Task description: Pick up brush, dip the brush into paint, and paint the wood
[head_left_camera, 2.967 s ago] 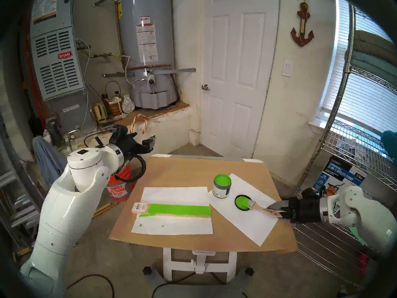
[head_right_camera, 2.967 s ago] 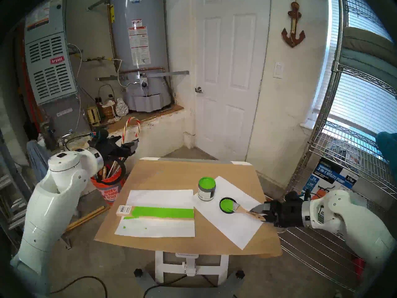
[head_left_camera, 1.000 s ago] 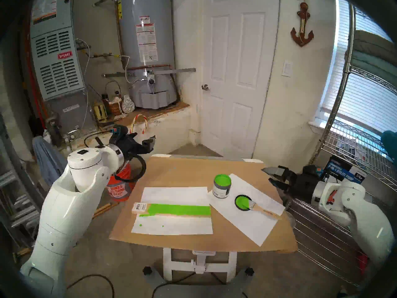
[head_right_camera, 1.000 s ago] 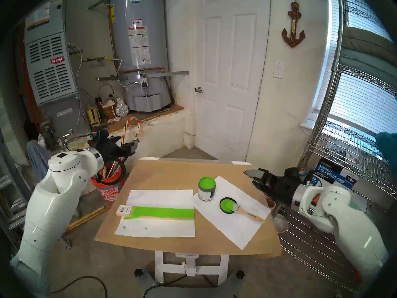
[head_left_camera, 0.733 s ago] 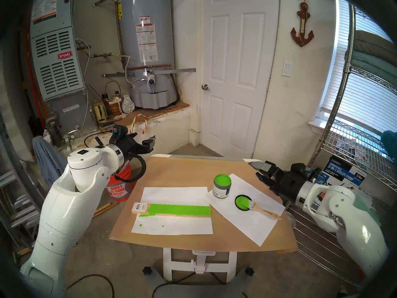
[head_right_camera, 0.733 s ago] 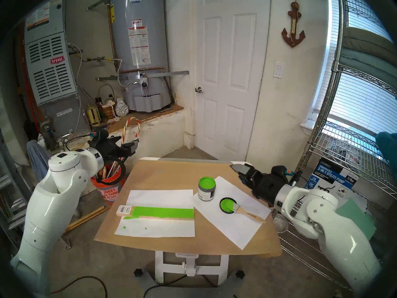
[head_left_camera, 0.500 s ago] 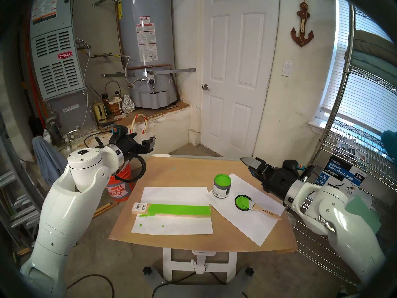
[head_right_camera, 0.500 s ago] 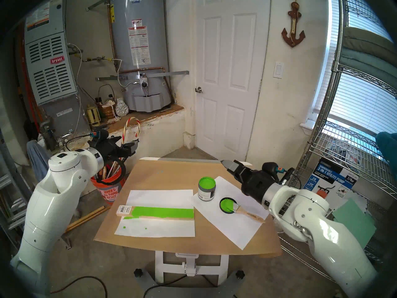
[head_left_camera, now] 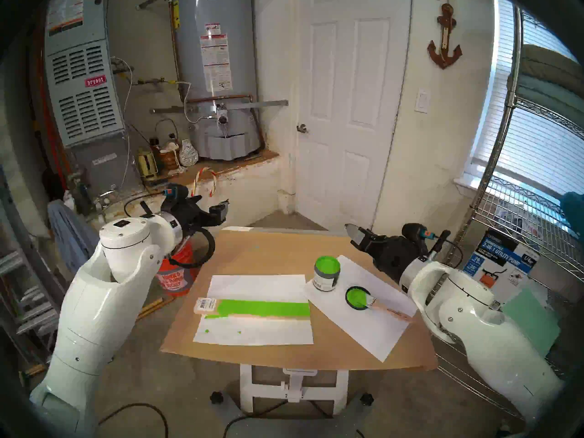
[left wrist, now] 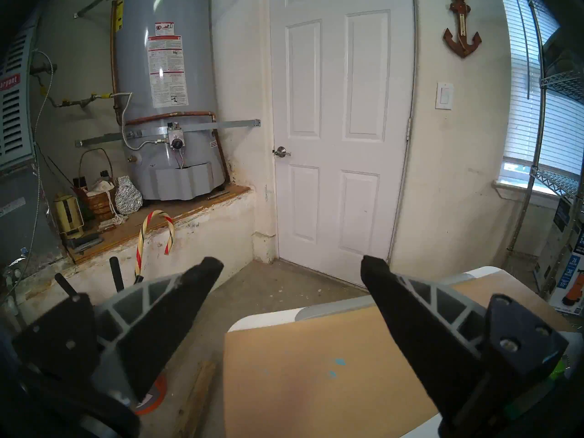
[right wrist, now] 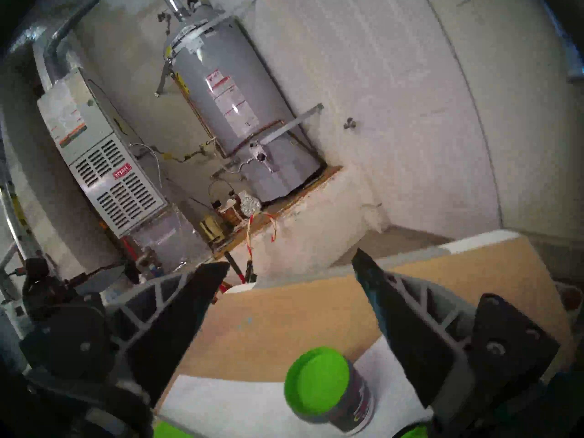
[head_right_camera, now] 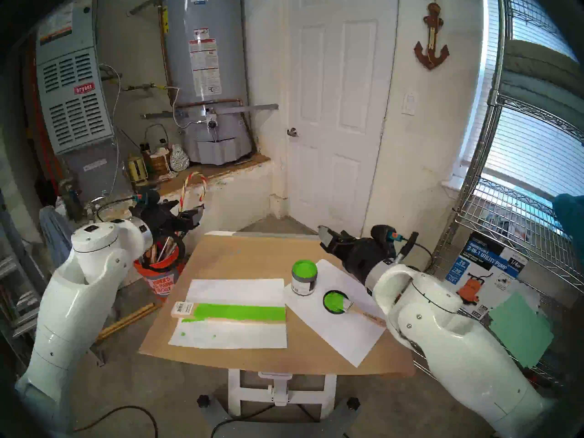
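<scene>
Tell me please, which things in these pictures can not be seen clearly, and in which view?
- Brush: the handle end is behind the right arm in the head right view, and its print is too small to read.
- Paint jar: the label is blurred in the right wrist view.
- Wood: the barcode sticker is too small to read in the head views.
- Orange bucket: partly behind the left arm.

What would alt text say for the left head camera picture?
A pale wooden board, mostly painted lime green, lies on a paper-covered table. A small wooden-handled paintbrush rests on a paint-filled black lid, and both robot claws hang open, empty.
</scene>
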Motion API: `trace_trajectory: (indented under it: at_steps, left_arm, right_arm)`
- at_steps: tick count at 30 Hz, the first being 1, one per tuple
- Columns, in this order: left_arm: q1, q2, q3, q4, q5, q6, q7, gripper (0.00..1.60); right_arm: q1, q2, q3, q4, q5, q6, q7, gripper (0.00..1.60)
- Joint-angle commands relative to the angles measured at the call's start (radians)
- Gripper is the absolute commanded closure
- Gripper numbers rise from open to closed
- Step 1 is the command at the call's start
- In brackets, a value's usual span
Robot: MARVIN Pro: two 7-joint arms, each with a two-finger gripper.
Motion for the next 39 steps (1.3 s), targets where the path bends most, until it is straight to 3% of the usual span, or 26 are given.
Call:
trace_trajectory:
  at_steps: [1, 7, 14, 39]
  left_arm:
    - [-0.01, 0.002, -0.009, -0.016, -0.001, -0.004, 0.0, 0.0]
    - [-0.01, 0.002, -0.01, -0.018, -0.002, -0.004, 0.0, 0.0]
    - [-0.009, 0.002, -0.011, -0.019, -0.002, -0.003, 0.0, 0.0]
    - [-0.009, 0.002, -0.011, -0.019, -0.002, -0.003, 0.001, 0.0]
  right_arm:
    - [0.115, -0.055, -0.055, 0.02, -0.19, -0.043, -0.042, 0.01]
    - [0.154, -0.088, -0.12, 0.057, -0.33, -0.072, -0.086, 0.0]
    - [0.162, -0.12, -0.143, 0.086, -0.379, -0.097, -0.114, 0.0]
    - [0.165, -0.135, -0.155, 0.096, -0.405, -0.12, -0.134, 0.0]
